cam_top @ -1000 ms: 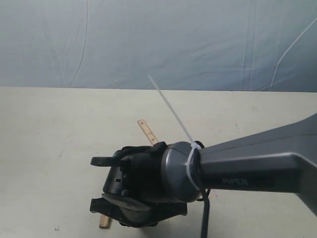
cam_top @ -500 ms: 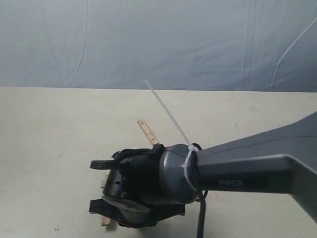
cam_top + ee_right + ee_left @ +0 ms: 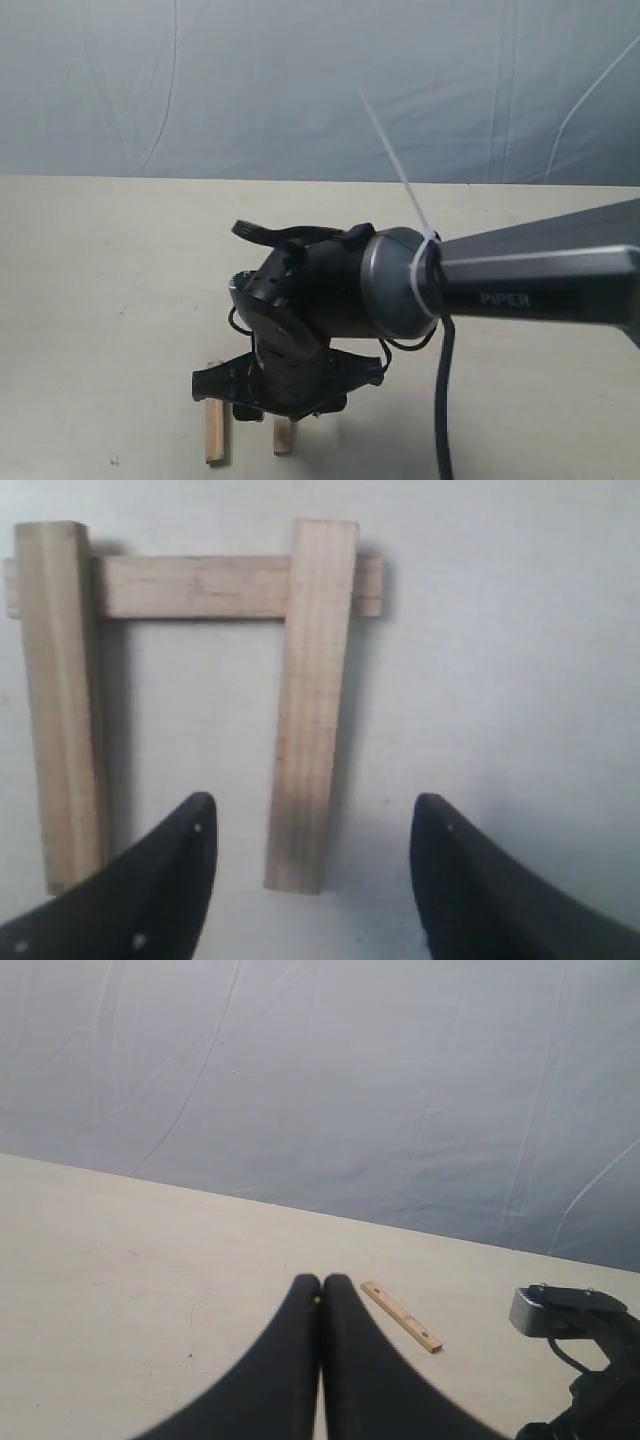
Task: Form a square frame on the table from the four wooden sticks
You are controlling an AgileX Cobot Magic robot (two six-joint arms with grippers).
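In the right wrist view three wooden sticks lie on the table point(image 3: 100, 300) as a frame with one side open. Two parallel sticks point(image 3: 55, 700) point(image 3: 312, 700) rest across one cross stick point(image 3: 195, 587). My right gripper point(image 3: 315, 815) is open above them, its fingers either side of the near end of one parallel stick and touching nothing. In the exterior view only two stick ends point(image 3: 215, 432) point(image 3: 283, 434) show below the right arm. A fourth stick point(image 3: 401, 1317) lies apart on the table, just past my left gripper point(image 3: 322, 1282), which is shut and empty.
The right arm's dark wrist point(image 3: 330, 300) and its cable point(image 3: 440, 400) hide most of the frame in the exterior view. A blue-grey backdrop point(image 3: 300, 90) stands behind the table's far edge. The left arm is out of the exterior view.
The right wrist has turned a little, and the gripper has opened wider above the sticks. Two stick ends now show beneath it. The stick seen behind the arm earlier is now hidden.
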